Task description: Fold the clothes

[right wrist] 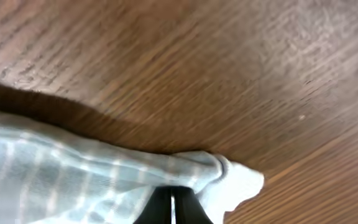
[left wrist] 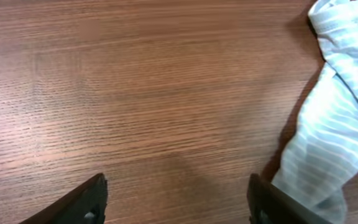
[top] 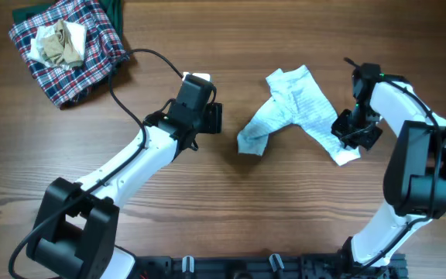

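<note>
Right gripper (right wrist: 171, 200): jaws closed tight, pinching a bunched edge of the pale striped garment (top: 294, 107) at its near right end; left gripper (left wrist: 176, 202): jaws spread wide, holding nothing, poised over the bare wooden table (top: 231, 209) just left of the garment's left end; garment lies crumpled at centre-right of the table, between the two grippers; far left corner: plaid cloth (top: 76, 58) in a heap, a crumpled beige piece (top: 62, 43) on top, dark green fabric (top: 114, 12) showing at its far edge.
</note>
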Tool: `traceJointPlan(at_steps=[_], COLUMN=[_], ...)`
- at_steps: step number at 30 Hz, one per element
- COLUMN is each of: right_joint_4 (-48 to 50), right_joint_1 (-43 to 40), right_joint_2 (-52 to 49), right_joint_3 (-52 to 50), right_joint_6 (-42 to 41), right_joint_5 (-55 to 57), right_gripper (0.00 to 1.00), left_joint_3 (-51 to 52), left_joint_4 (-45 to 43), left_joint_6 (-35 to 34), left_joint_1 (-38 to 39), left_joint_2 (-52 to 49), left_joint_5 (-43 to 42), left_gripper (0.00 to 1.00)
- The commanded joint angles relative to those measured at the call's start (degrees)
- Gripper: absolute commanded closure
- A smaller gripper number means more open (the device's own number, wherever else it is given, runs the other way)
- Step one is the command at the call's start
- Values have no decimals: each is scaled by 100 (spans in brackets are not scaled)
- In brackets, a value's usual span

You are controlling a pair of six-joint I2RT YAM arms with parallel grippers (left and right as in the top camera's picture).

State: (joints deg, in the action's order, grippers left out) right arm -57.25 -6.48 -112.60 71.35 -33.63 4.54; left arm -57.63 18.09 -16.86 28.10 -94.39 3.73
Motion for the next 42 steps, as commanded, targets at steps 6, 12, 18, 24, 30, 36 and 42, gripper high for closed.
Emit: traceJointPlan(at_steps=[6,12,18,24,30,36,42], right_joint_4=[197,544,710,737,776,841,887], right_joint_1=[116,118,118,118,118,118,118], right_joint_2=[885,1005,1005,1005,1005,1005,1005], right_joint_3=[223,225,225,225,225,225,225], right_joint_6=[1034,1563,1563,1593,1672,1698,1698], right_joint_5=[-1547,-2562,-2568,-2564,-2566,-2732,-2776], right_gripper=[68,39,26,28,37,38,45], left_joint_3=[-83,-83,-83,-85,-85,-85,-85], left_joint_4=[776,811,199,-332,-682,-603,-92], left_joint_6=[-20,-31,-105,-546,-789,-1032,-1718], left_joint_1=[-20,313,662,614,614,614,614], left_joint_2=[81,74,-155,-848,-1287,-1287,-1287], left_joint_5=[-2771,-3560,-2865,-2616,-2618,-2618,-2876], left_gripper=[29,32,32,38,44,59,90])
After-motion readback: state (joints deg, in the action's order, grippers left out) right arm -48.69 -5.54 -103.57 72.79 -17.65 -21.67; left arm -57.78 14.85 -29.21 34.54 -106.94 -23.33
